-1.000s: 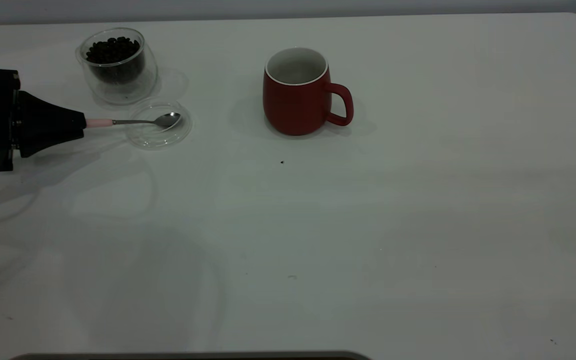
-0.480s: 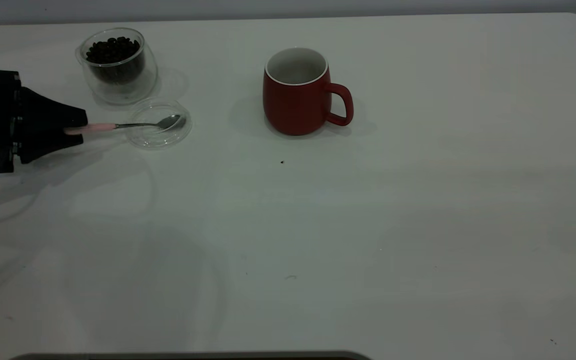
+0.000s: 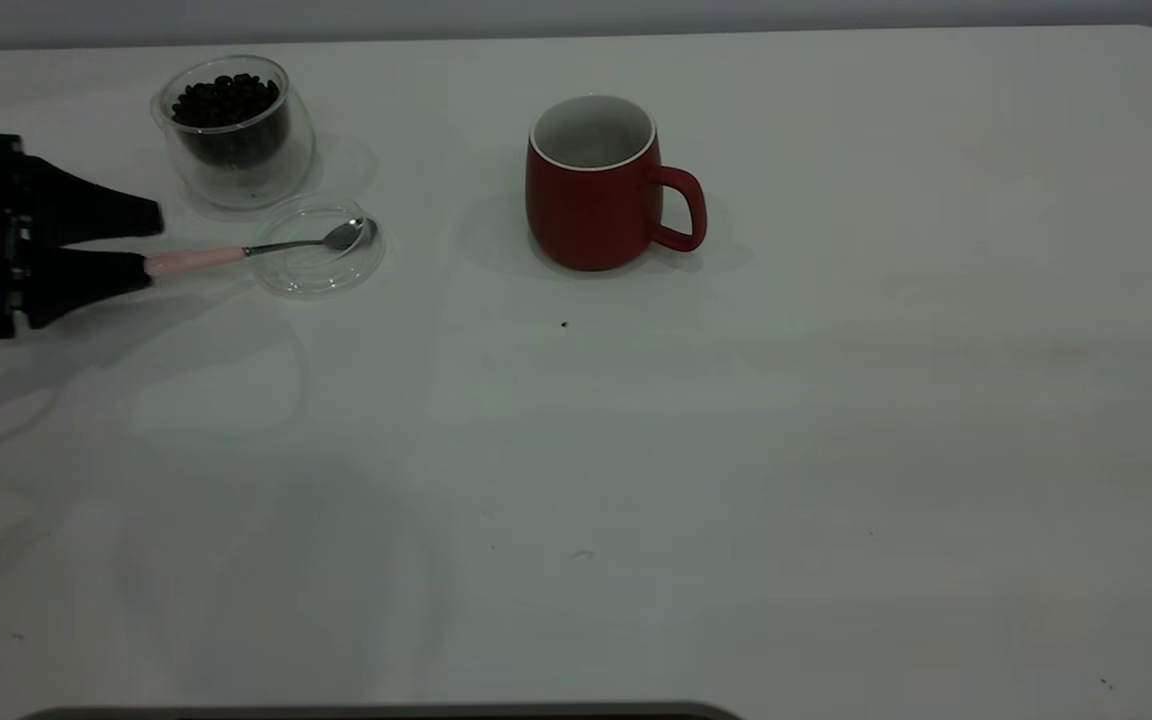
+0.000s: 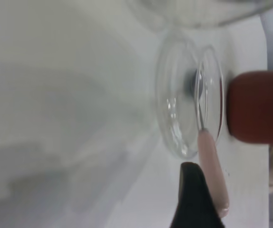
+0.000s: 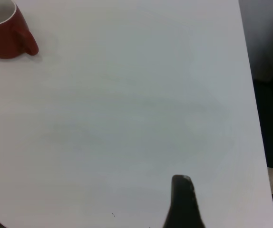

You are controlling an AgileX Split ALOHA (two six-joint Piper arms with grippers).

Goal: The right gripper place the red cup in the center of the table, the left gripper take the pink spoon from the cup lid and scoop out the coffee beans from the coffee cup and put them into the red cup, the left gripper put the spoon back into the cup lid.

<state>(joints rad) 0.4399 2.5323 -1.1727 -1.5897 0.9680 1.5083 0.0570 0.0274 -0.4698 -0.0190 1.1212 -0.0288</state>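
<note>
One red cup stands mid-table. At its nine o'clock lie one cup lid and one pink spoon, handle just past the tip of one spread left gripper finger. One coffee cup holds coffee beans. Right gripper's state: open.

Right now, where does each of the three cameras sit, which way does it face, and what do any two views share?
Exterior: above the table, facing the arms; shows the left gripper, open beside the pink spoon in the cup lid, the coffee cup and the red cup.
Left wrist: low along the spoon toward the lid; one fingertip shows.
Right wrist: high over bare table; one fingertip shows.
Shared: the red cup appears in all three.
</note>
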